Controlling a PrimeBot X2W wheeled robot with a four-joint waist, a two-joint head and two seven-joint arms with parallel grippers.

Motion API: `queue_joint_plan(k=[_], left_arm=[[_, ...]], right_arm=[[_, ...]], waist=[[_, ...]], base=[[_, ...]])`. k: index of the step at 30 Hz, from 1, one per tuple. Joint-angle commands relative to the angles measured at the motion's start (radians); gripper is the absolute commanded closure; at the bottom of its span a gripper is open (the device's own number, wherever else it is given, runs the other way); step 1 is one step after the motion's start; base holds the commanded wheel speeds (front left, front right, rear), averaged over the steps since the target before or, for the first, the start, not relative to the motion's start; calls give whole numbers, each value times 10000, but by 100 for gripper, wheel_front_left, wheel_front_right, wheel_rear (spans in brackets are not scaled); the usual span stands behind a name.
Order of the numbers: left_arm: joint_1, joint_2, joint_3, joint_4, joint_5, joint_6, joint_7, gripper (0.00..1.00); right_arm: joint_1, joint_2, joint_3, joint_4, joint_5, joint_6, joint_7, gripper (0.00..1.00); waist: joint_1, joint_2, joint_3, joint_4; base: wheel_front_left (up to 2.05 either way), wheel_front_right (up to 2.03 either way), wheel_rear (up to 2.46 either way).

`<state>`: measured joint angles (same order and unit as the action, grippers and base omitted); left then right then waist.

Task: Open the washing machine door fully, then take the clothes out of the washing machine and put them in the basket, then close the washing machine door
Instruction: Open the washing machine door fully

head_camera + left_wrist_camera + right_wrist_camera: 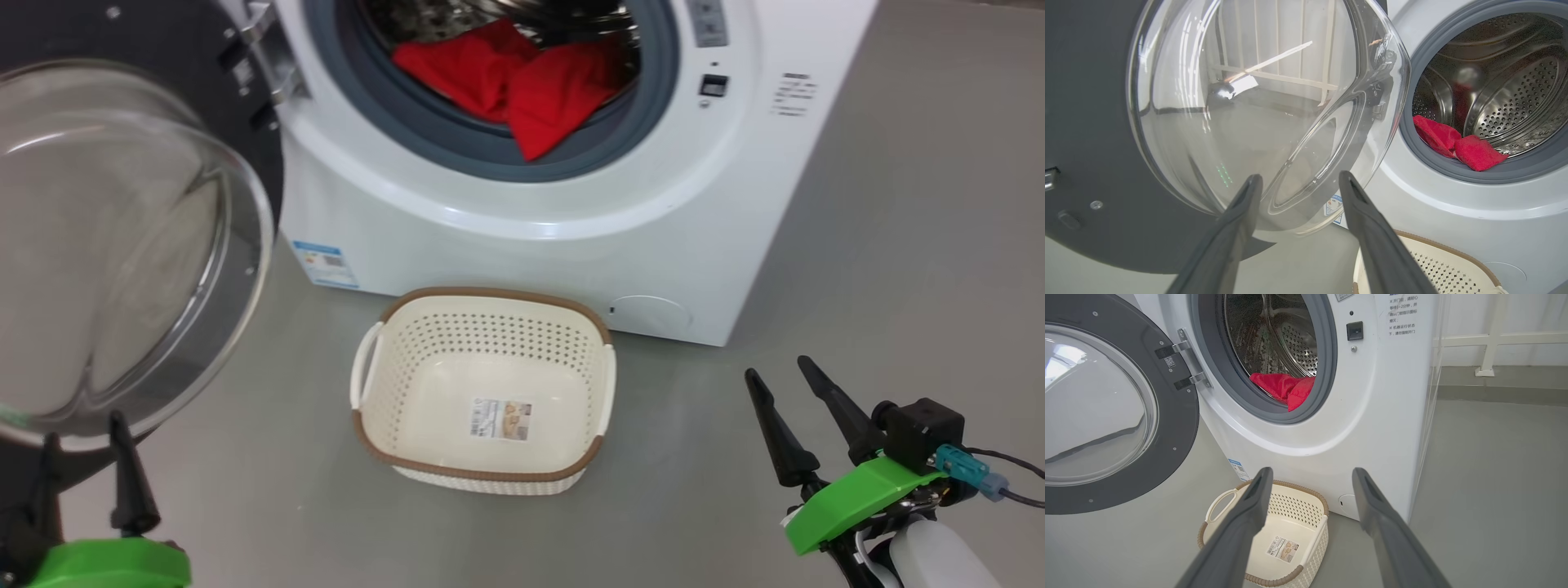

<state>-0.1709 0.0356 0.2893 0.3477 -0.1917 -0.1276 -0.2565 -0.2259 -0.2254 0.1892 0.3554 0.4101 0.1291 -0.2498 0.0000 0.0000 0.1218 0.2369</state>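
The large round washing machine door (122,237), with a black rim and a bulging clear glass bowl, is standing swung open at the left of the big white front-loading washing machine (571,245). The bright red soft clothes (514,82) are lying in the steel drum, one corner hanging over the grey gasket. The left end effector (1300,176) is spreading its fingers apart and holding nothing, its tips just before the glass bowl. The right end effector (777,367) is also wide open and empty, hovering near the small cream-white perforated plastic basket (490,292), which is sitting on the grey floor (898,245) just before the machine.
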Motion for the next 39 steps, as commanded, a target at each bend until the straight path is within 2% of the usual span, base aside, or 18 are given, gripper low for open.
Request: queue_joint_plan(k=[1,9,21,28,39], left_arm=[[2,301,208,-299,-98,-28,-53,0],[406,375,-872,-582,-480,-29,-53,0],[625,805,-2661,-909,-1226,-30,-53,0],[781,769,-2860,-1105,-1261,-30,-53,0],[852,731,-2962,-1220,-1266,-30,-53,0]], right_arm=[[-17,-62,161,-228,33,16,-120,0],[132,-98,-130,-254,3,16,-120,0],[61,-60,-480,-333,-9,16,-120,0],[70,-46,-727,-381,-34,16,-120,0],[231,-32,-970,-448,-89,16,-120,0]], waist=[[0,0,-80,-344],[0,0,-142,-1225],[0,0,-27,-2483],[0,0,-21,-3013],[0,0,-101,-3184]], base=[[0,0,0],[0,0,0],[0,0,0],[0,0,0],[0,0,0]])
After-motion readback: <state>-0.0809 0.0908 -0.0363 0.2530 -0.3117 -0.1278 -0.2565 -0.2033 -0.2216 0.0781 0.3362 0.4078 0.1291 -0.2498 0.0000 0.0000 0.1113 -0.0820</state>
